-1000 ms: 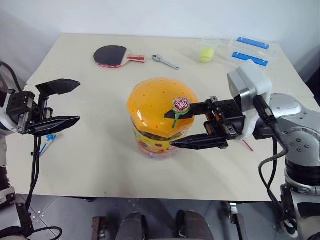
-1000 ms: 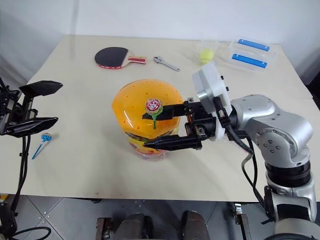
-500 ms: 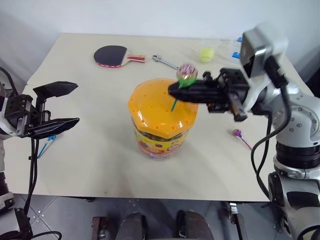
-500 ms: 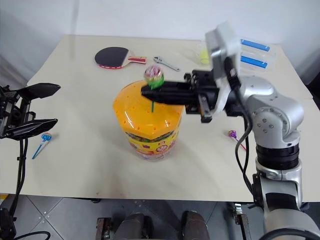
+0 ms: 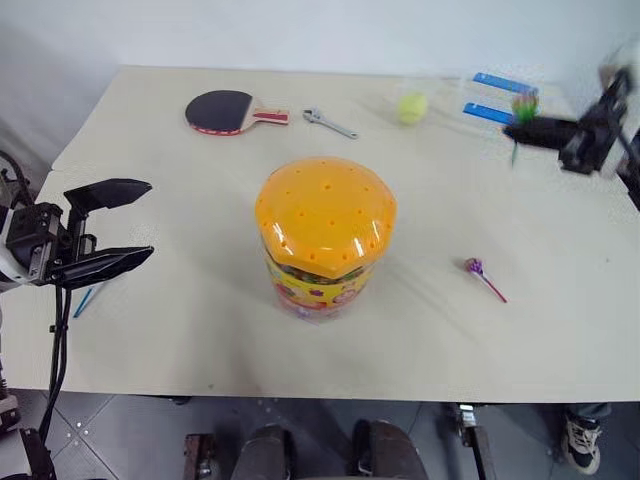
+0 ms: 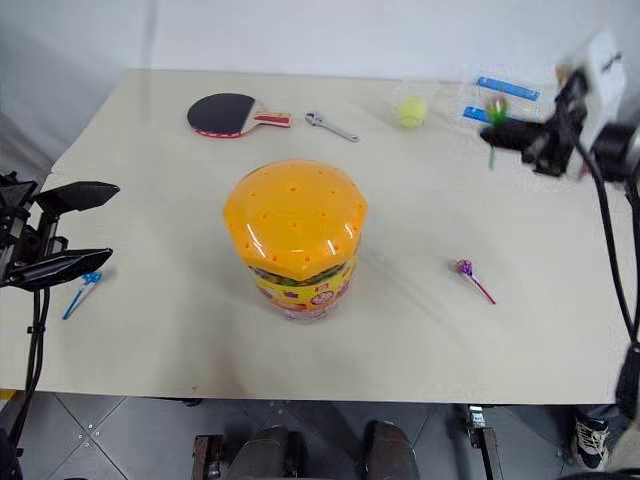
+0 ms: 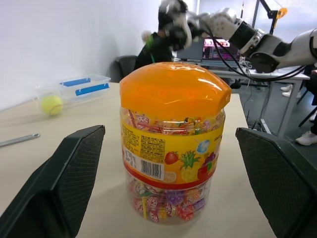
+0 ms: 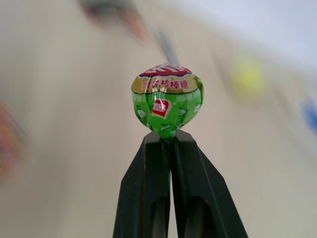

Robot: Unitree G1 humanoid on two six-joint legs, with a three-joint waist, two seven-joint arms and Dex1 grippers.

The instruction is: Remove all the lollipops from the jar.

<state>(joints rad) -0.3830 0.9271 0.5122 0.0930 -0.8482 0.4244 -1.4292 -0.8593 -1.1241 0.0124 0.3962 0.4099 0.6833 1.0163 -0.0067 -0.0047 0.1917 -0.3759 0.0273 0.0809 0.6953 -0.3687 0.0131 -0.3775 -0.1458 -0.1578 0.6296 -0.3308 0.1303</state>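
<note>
The jar (image 5: 325, 235), a clear tub with a domed orange lid full of small holes, stands mid-table with wrapped sweets inside. My right gripper (image 5: 512, 128) is far to the right, above the table's back right, shut on the green stick of a lollipop (image 8: 167, 106) whose head stands just above the fingertips. A purple-headed lollipop (image 5: 476, 267) lies on the table right of the jar. A blue-stick lollipop (image 6: 80, 290) lies at the left edge under my left gripper (image 5: 148, 220), which hangs open and empty left of the jar; its fingers (image 7: 74, 168) point toward the jar without touching it.
At the back of the table lie a table-tennis paddle (image 5: 225, 110), a small wrench (image 5: 330, 123), a yellow-green ball (image 5: 410, 107) and a clear box with two blue strips (image 5: 500, 97).
My right gripper shut on the green-stick lollipop at the jar's lid, lifted it out, and swung it far to the right and back. The left gripper stayed put and open.
</note>
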